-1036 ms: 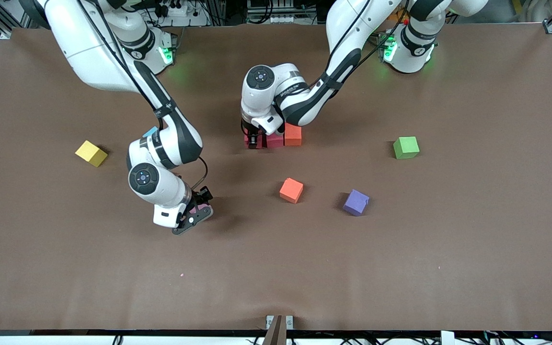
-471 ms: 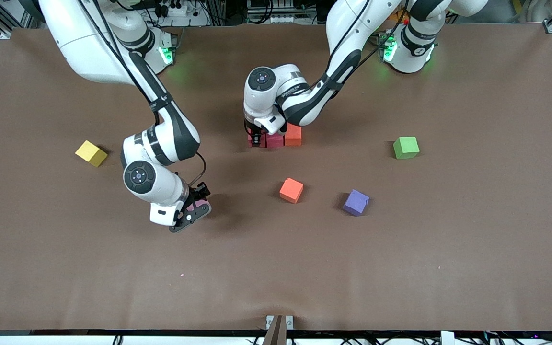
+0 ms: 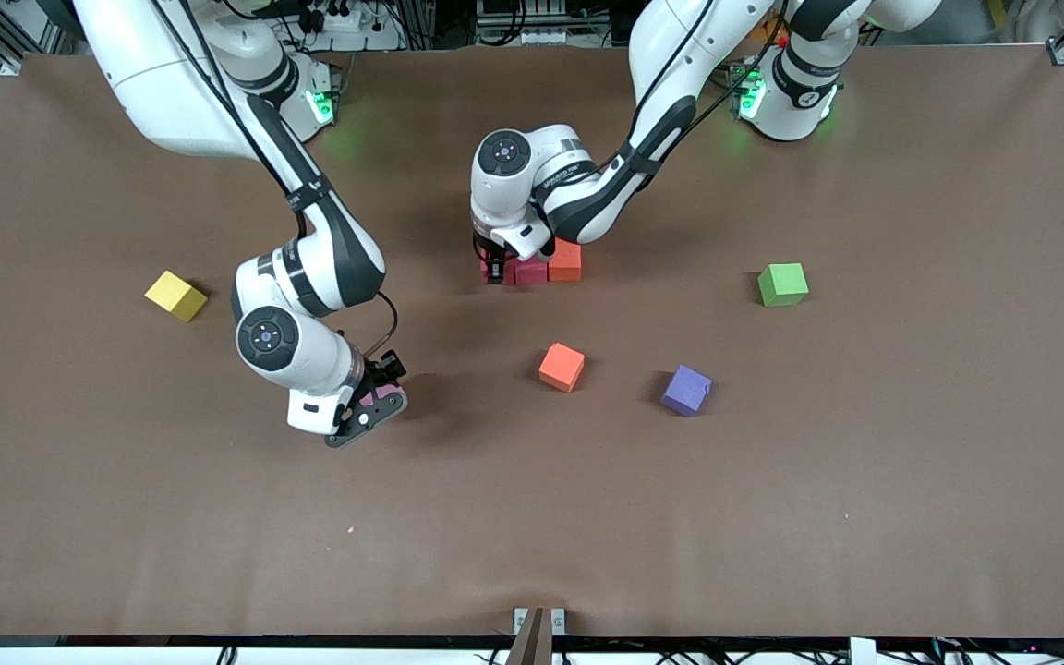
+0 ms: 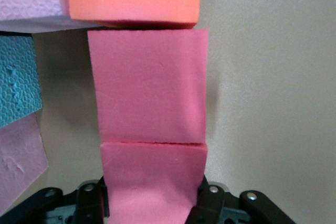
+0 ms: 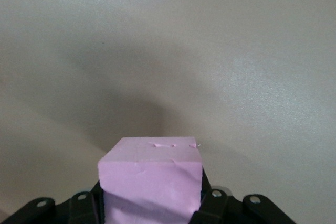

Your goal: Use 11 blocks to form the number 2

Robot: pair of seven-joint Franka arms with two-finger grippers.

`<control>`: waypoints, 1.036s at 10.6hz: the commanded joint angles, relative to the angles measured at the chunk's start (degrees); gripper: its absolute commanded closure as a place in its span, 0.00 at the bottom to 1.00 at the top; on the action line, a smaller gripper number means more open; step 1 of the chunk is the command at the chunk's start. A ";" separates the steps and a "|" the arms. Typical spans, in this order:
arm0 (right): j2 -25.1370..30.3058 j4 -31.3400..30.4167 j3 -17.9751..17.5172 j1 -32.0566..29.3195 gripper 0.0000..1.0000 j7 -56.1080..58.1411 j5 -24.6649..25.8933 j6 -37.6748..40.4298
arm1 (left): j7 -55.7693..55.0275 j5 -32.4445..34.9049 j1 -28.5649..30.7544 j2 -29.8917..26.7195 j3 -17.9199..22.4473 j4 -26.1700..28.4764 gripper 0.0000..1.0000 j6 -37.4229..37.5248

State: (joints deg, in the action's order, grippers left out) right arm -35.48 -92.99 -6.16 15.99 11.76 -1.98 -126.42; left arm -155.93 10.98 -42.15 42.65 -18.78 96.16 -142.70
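Mid-assembly of the number 2 (image 3: pixel 532 268). The left end effector (image 3: pixel 493 270) is closed on a red block (image 4: pixel 152 182), pressed flush against a second red block (image 4: pixel 149 98) that abuts an orange block (image 3: pixel 565 261); this row lies on the brown surface (image 3: pixel 864 462), with blue and purplish blocks beside it in the left wrist view. The right end effector (image 3: pixel 370 406) grips a pink block (image 5: pixel 152 179) above bare surface. Judged next: the left releases without shifting the row; the right carries its block to the figure. An orange block (image 3: pixel 562 367), purple block (image 3: pixel 686 390) and yellow block (image 3: pixel 175 296) lie loose; all are matte, faintly textured foam cubes.
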 commanded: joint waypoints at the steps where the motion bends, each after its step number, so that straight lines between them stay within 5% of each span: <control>1: 1.20 -0.44 -0.25 -0.09 0.52 -1.04 -0.22 0.99 | -5.00 2.55 -0.30 -0.73 0.32 0.34 0.73 0.93; 3: 1.12 -0.53 -0.25 0.52 0.52 -3.13 -0.22 0.99 | -5.00 2.55 -0.21 -0.73 0.23 0.17 0.63 0.93; 5: 0.94 -0.53 -0.25 1.75 0.52 -6.74 -0.22 0.56 | -4.48 3.60 -0.30 -0.64 0.23 0.08 0.00 0.93; 11: 0.94 -0.79 -0.25 2.37 0.52 -12.01 -0.22 0.91 | -2.73 4.31 -0.12 -4.76 0.14 -0.10 0.00 4.26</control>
State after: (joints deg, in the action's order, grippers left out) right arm -35.40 -93.02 -6.30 17.95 2.57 -1.98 -125.97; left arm -155.78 12.82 -42.11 40.86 -18.66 95.35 -140.92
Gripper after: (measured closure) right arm 0.374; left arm 0.000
